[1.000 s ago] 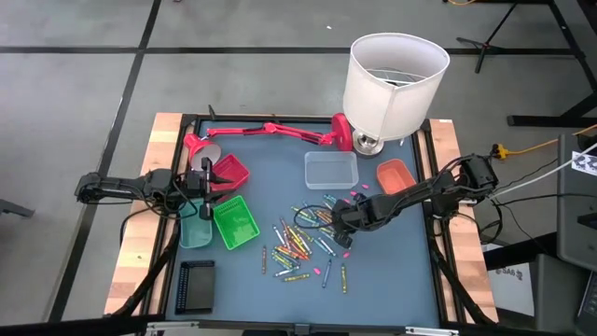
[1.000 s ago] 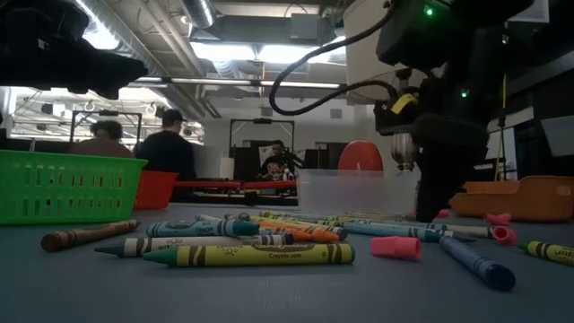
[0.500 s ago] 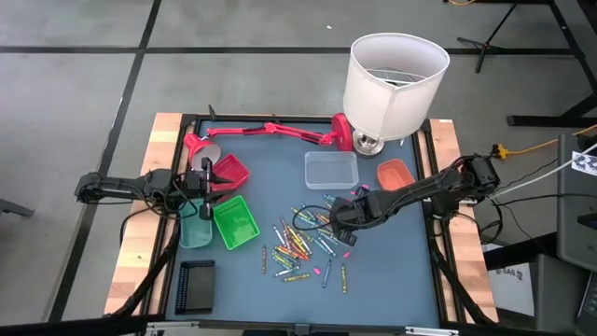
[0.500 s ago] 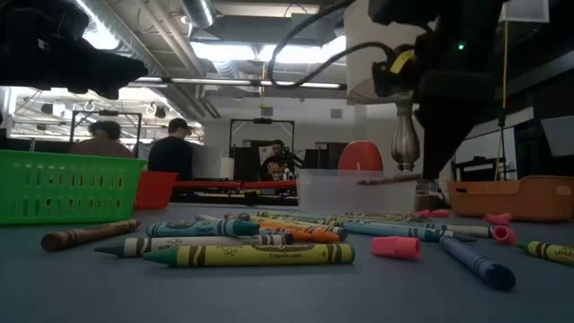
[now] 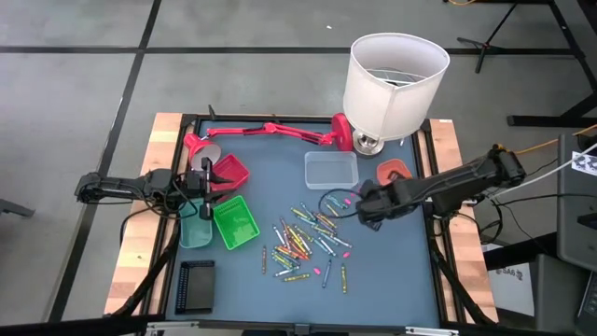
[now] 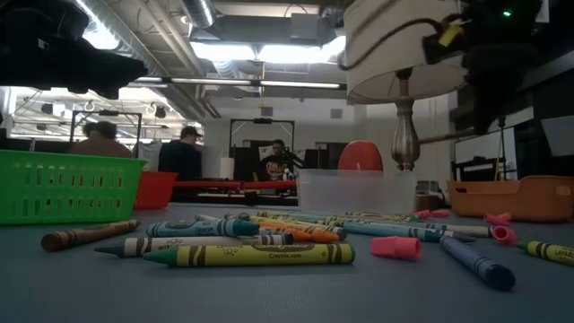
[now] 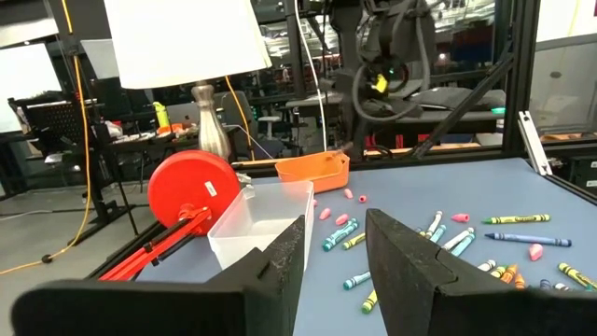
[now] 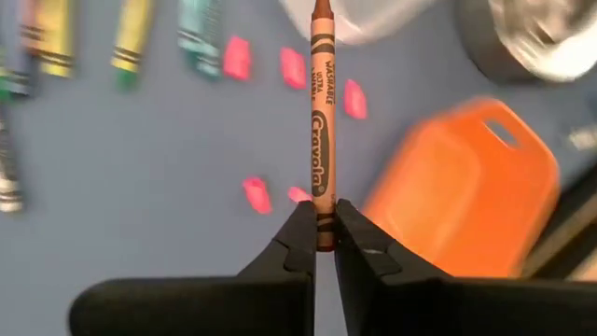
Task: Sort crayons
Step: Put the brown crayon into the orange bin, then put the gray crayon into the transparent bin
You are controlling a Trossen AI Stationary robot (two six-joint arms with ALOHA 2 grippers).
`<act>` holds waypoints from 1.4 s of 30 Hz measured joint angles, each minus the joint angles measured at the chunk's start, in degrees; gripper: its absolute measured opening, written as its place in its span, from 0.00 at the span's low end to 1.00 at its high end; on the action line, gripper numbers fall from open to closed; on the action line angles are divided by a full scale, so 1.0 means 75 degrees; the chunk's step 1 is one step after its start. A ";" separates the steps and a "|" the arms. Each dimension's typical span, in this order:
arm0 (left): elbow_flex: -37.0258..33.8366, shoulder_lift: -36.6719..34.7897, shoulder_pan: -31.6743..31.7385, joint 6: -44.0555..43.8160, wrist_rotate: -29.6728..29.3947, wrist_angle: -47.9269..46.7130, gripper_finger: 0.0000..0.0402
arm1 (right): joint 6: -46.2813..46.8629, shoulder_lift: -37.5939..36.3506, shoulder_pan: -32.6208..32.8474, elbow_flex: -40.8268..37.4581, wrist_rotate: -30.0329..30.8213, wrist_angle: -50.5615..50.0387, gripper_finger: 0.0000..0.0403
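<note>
Right end effector [image 8: 317, 245] pinched narrow on base of brown-orange crayon [image 8: 321, 121], lifted clear of counter [image 5: 373, 271], right of centre in high view, beside orange tray [image 5: 395, 173]; likely carrying it there by colour.
Loose crayons [image 5: 303, 241] scattered mid-frame, unsorted.
Left end effector [image 7: 331, 257] parted, empty, waiting far left over red tray.

The crayons [image 6: 249, 255] wear matt paper wrappers. The desk [image 5: 280, 168] has a smooth matt top and raw wood edges. The orange tray [image 8: 466, 201] looks like glossy plastic.

Crayons [image 5: 308, 238] between two trays [image 5: 233, 221] [image 5: 395, 174]
</note>
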 joint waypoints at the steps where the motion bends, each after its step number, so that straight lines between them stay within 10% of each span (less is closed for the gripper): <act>1: -0.0001 0.0000 -0.0002 0.0000 0.0000 0.0000 0.25 | 0.0176 -0.0149 0.0000 -0.0141 0.0011 -0.0119 0.04; 19: 0.0002 0.0734 -0.0001 0.0012 0.0000 0.1632 0.25 | 0.1919 -0.1472 0.0000 -0.2628 -0.0008 -0.0255 0.05; 32: 0.1511 0.3728 0.0001 -0.0251 0.0003 0.1428 0.25 | 0.1917 -0.1472 0.0000 -0.2688 -0.0005 -0.0247 0.06; 42: 0.3332 0.6517 0.0040 -0.0248 0.0894 0.1001 0.25 | 0.1893 -0.1472 0.0000 -0.2688 -0.0005 -0.0096 0.29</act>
